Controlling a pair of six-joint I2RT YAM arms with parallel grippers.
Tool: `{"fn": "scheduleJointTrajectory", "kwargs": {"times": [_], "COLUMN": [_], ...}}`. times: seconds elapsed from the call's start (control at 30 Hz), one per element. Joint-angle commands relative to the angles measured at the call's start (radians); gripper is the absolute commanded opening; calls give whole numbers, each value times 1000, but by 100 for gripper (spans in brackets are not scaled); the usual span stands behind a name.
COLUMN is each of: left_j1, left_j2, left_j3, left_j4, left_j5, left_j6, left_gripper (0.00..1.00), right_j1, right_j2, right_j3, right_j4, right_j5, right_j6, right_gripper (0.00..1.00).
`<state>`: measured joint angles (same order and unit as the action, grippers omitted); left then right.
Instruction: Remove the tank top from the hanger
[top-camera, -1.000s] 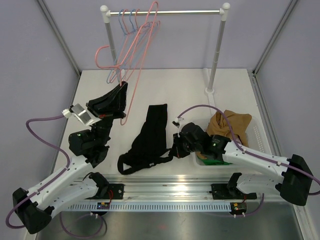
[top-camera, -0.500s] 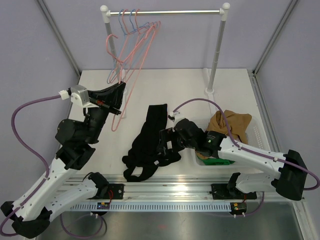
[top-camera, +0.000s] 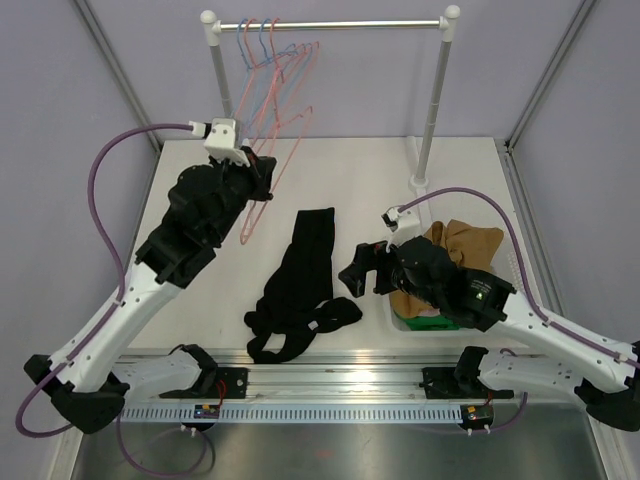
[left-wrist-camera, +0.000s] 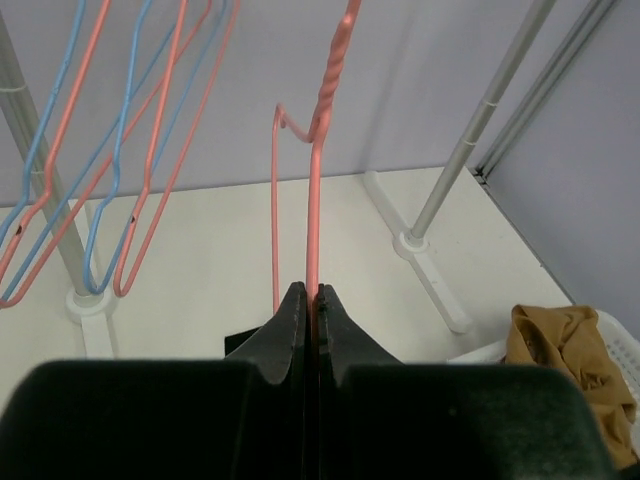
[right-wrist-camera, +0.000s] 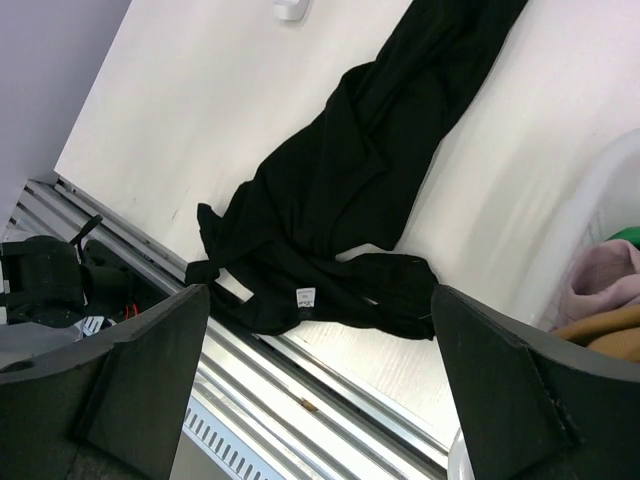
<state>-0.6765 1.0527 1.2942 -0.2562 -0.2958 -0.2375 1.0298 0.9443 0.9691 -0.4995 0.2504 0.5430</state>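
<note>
The black tank top (top-camera: 300, 285) lies crumpled on the table, off the hanger, its white label showing (right-wrist-camera: 350, 190). My left gripper (top-camera: 265, 172) is raised at the back left, just below the rack. It is shut on the wire of a bare pink hanger (left-wrist-camera: 316, 200), which runs up between the closed fingertips (left-wrist-camera: 312, 295); the hanger (top-camera: 290, 150) holds no garment. My right gripper (top-camera: 362, 270) hovers open to the right of the tank top's lower end. Its fingers stand wide apart over the cloth (right-wrist-camera: 320, 290) with nothing between them.
A clothes rack (top-camera: 435, 100) stands at the back, with several blue and pink hangers (top-camera: 265, 50) at its left end. A white basket (top-camera: 510, 260) at the right holds a brown garment (top-camera: 460, 250) and other clothes. A metal rail (top-camera: 330, 375) runs along the near edge.
The right gripper has opened, let go of the tank top and drawn back to the right. The left arm has brought the pink hanger down and back toward the rack.
</note>
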Motion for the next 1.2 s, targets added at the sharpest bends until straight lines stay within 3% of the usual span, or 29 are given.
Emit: {"fn": "scheduleJointTrajectory", "kwargs": {"times": [0.0,0.17,0.33,0.67,0.73,0.93,1.17], "left_j1": [46,135,164,230,238,247,256], "left_j2": [85,243,423,705,717,642,629], "left_j3": [137,261,424,729,735,561,577], "left_j4": [67,127,182,82,63,135,97], "left_j5": [17,96,109,100,71,40,43], "left_j6": [-28,-86,-50,-37,-45,-69,-79], "left_gripper": [0,0,0,0,0,0,0], "right_j1": [7,7,6,6,6,6,6], "right_j2": [-30,-73,-98,-144,-148,-160,-115], "right_j3": [30,3,5,-10,-20,-32,-26], "right_j4": [-37,-31,-45,-71,-73,-59,-39], "right_j5": [55,61,67,66,67,67,58], "right_j6": [-5,-6,-14,-29,-31,-35,-41], "right_gripper": [100,99,99,99,100,100,100]}}
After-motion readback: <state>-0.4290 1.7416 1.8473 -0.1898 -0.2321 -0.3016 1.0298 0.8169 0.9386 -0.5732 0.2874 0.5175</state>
